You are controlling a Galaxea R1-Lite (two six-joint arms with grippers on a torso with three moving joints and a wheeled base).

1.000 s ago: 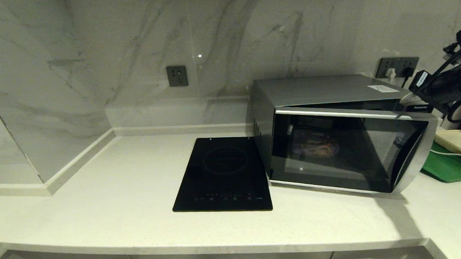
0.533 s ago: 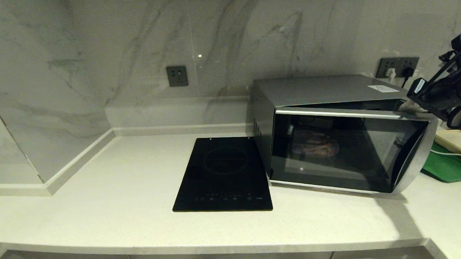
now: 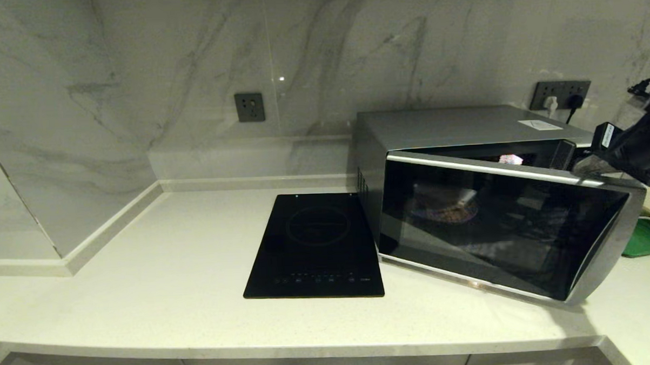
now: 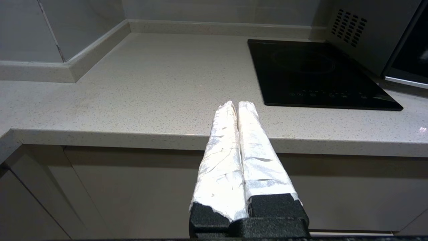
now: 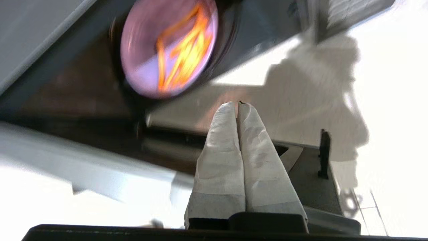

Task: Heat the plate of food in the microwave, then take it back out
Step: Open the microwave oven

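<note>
The silver-grey microwave [image 3: 453, 125] stands at the right of the counter, its dark glass door [image 3: 499, 225] swung partly out on its left hinge. Through the glass the pale-lavender plate of food [image 3: 444, 204] shows dimly inside. In the right wrist view the plate of food [image 5: 169, 47] with orange-yellow sticks sits in the lit cavity. My right gripper [image 3: 581, 165] is shut, with its tips [image 5: 238, 104] behind the top right corner of the door. My left gripper [image 4: 237, 104] is shut with nothing in it, low before the counter's front edge, out of the head view.
A flat black induction cooktop [image 3: 316, 245] lies left of the microwave. A green tray [image 3: 648, 238] peeks out behind the door's free edge at far right. Marble walls close the back and left; sockets [image 3: 249, 107] are on the back wall.
The microwave door has swung further out toward me, and my right gripper has drawn back to the right with the door's top corner. The beige tray is now mostly covered by the arm and door.
</note>
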